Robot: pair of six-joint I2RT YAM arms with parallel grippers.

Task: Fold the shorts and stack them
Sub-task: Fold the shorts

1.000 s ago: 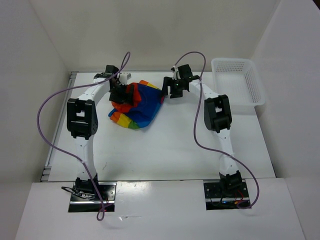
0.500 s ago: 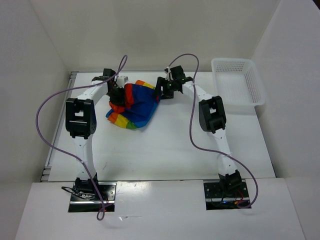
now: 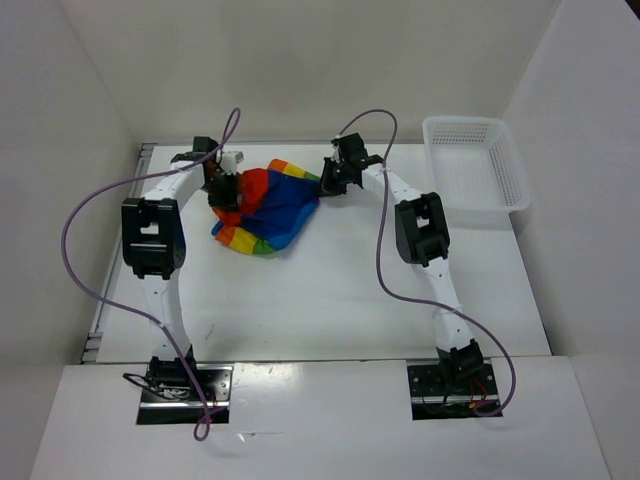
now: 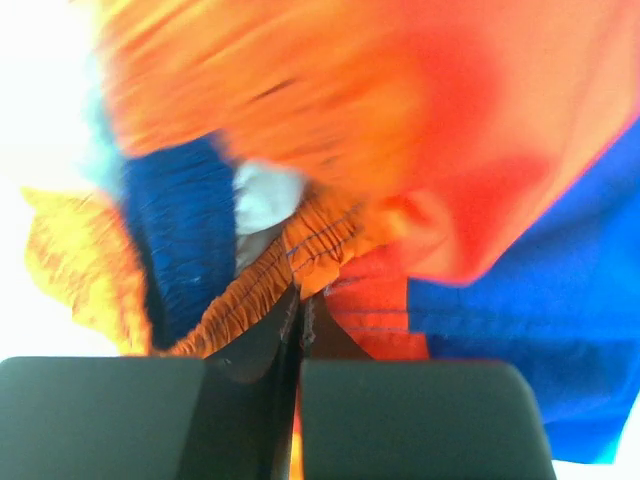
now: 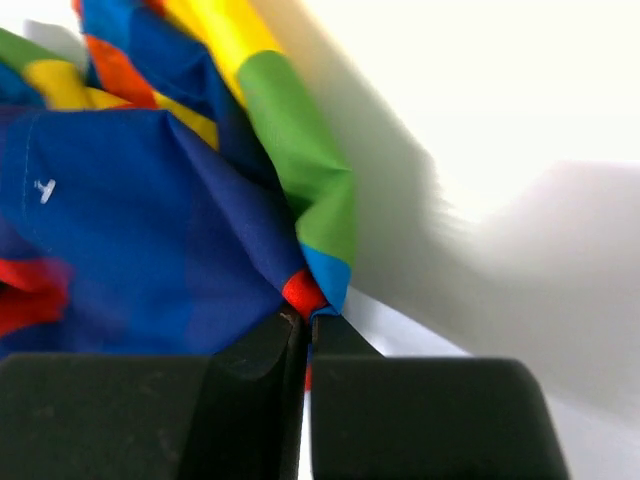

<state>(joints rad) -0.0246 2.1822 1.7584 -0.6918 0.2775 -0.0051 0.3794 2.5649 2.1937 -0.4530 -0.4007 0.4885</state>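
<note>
Top external has the shorts [image 3: 265, 207] in a rumpled rainbow heap at the far-left part of the table [image 3: 330, 290], well apart from the white basket [image 3: 465, 121] on the right. Looks to me like the spread-out step, with no fold made yet. (mika)

Agreed. The left gripper [image 3: 222, 190] is pinched on the orange gathered waistband, and its wrist cam shows the fingers closed with cloth between them. The right gripper [image 3: 328, 180] is clamped on a red-and-blue corner at the opposite edge. So each arm has an end. (jo)

What's next then? (mika)

My guess is they need to pull apart and lift so the cloth opens flat. Right now the two grips sit too near each other and the middle sags in a bunch. Keep both pinches tight, because the right one only has a tiny bit of hem. (jo)

Anything different from a second ago? (mika)

Yeah, the whole lot slid left. Both grippers moved that way, by about the same amount, and the heap went with them, a little closer to the left wall. The shape is about as crumpled as it was. (jo)
</note>
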